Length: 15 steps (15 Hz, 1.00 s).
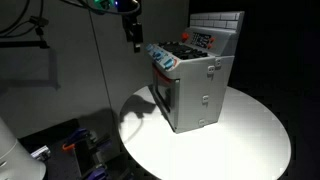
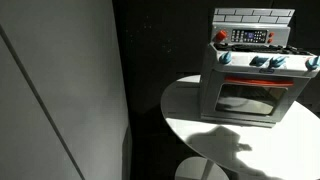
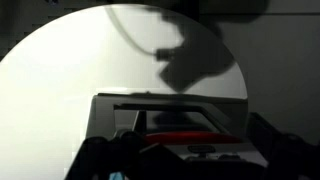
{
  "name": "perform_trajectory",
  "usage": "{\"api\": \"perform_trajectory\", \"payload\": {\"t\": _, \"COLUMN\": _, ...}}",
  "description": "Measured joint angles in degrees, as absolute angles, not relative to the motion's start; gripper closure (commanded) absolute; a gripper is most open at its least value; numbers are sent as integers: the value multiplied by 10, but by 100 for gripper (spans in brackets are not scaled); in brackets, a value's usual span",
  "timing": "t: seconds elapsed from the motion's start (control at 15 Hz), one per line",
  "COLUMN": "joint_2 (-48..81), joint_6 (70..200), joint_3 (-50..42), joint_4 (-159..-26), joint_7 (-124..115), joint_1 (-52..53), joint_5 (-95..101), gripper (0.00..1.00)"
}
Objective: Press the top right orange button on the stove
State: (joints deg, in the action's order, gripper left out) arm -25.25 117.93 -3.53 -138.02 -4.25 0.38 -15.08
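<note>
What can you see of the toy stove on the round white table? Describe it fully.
The toy stove is a boxy grey, metal-looking unit standing upright on the round white table. A white tiled back panel rises behind the dark cooktop; blue knobs line the front edge above the closed, windowed oven door. A red-orange button sits beside its control panel. The gripper hangs near the front, seemingly apart.

A round white table (image 1: 250, 140) is being lit brightly against a dark backdrop (image 2: 150, 60) in both exterior views. A dark shadow (image 3: 190, 55) is being cast across its top. A grey panel (image 2: 60, 90) is being shown beside it, and clutter (image 1: 75, 145) is being left on the floor.
</note>
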Motion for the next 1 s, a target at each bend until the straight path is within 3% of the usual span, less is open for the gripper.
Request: {"api": "perform_trajectory", "payload": {"t": 1.0, "joint_2": -212, "joint_6": 1216, "joint_3": -29, "joint_4": -1350, "joint_7": -48, "joint_1": -3, "joint_5": -146, "gripper": 0}}
